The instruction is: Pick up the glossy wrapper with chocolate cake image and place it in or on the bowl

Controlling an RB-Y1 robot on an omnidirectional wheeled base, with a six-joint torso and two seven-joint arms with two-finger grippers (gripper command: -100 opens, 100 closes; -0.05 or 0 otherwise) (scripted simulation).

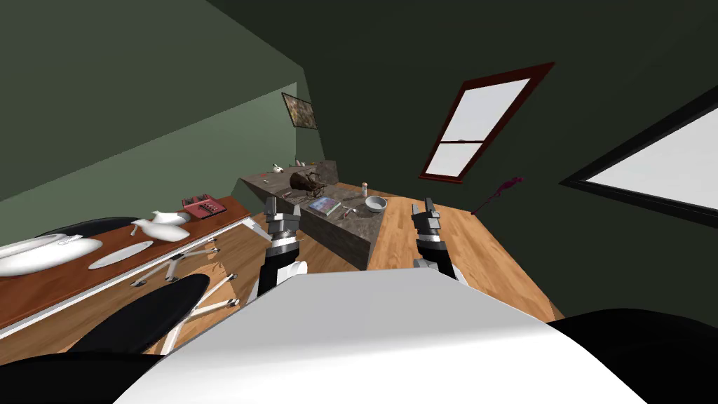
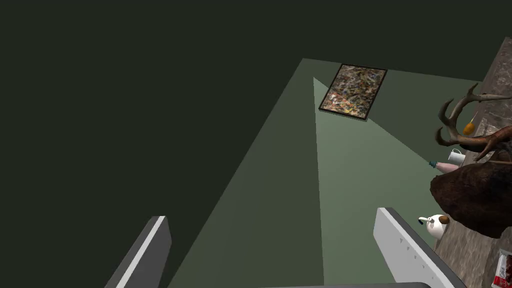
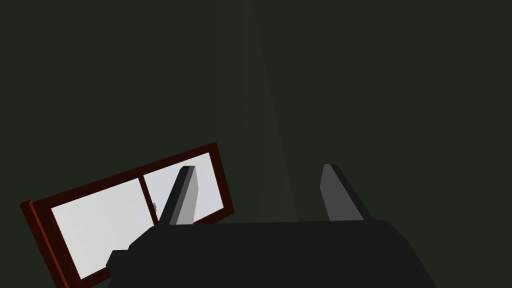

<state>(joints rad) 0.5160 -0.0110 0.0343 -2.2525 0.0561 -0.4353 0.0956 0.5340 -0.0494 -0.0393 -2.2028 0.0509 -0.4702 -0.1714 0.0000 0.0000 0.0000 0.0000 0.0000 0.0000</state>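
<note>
Distance is the trouble: my left gripper and right gripper hang wide open and empty short of the table, so I should close in on the red-and-white wrapper near the dog-shaped jug, well apart from the bowl.

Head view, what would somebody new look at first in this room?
Probably the brown antlered deer figure in the middle of the grey stone counter, with the white bowl near its close end. Then the red-framed window on the dark wall to the right.
</note>
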